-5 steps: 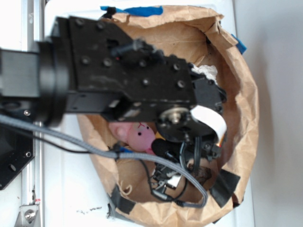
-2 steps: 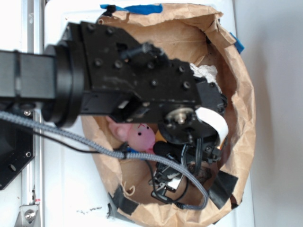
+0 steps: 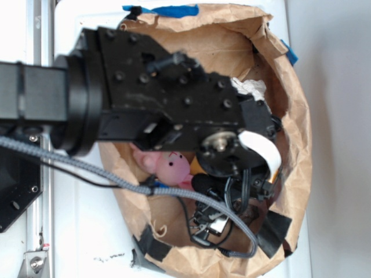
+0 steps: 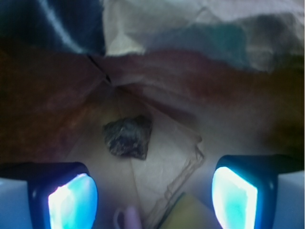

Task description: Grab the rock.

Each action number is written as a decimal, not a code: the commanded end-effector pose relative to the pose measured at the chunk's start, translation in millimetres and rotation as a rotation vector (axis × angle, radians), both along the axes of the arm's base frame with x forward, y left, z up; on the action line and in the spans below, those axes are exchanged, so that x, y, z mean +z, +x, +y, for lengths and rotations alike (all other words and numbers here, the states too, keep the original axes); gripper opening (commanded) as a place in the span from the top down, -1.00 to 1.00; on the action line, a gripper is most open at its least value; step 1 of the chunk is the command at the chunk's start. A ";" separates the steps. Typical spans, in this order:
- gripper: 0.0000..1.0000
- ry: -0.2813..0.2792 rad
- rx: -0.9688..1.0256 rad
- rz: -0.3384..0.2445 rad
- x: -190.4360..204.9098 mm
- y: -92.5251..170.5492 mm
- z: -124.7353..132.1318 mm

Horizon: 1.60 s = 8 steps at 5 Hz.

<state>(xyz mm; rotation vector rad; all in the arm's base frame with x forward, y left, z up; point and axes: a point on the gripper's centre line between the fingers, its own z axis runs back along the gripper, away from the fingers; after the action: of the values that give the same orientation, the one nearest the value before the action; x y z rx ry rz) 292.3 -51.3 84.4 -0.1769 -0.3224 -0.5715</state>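
At the left edge of the exterior view a metal rail is seen running along the white table, and the black arm is extended from that side over a brown paper bag. A grey braided cable is draped from the left edge across the bag's mouth. The bag is fixed with blue tape near the far edge of the table and black tape near the front edge. Inside the bag, a pink plush bunny is partly covered by the arm, and a white crumpled ball is visible further right, against the bag wall. The end effector is lowered into the bag, largely hidden there by cables.

In the wrist view, the end effector is shown spread wide, with the left finger and the right finger far apart and nothing held between them. The rock, a small dark angular lump, is seen lying on the crumpled paper floor of the bag, ahead of the fingers and closer to the left one, untouched by either. A pink edge and a yellow sponge corner are visible between the fingers at the bottom.
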 end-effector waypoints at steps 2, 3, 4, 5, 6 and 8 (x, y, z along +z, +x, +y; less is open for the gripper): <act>-1.00 0.023 -0.130 -0.034 2.6 -13.1 -5.6; -1.00 0.084 -0.125 -0.039 -7.3 -3.5 -15.9; -1.00 0.086 -0.123 -0.035 -13.4 8.7 -21.8; -1.00 0.079 -0.134 -0.024 -22.6 20.7 -27.9; -1.00 0.074 -0.138 -0.033 -25.1 28.3 -32.2; -1.00 0.057 -0.257 -0.007 -22.2 3.8 -37.2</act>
<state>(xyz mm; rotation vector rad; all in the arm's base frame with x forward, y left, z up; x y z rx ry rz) 293.5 -73.1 39.1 -0.1796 -0.2272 -0.7895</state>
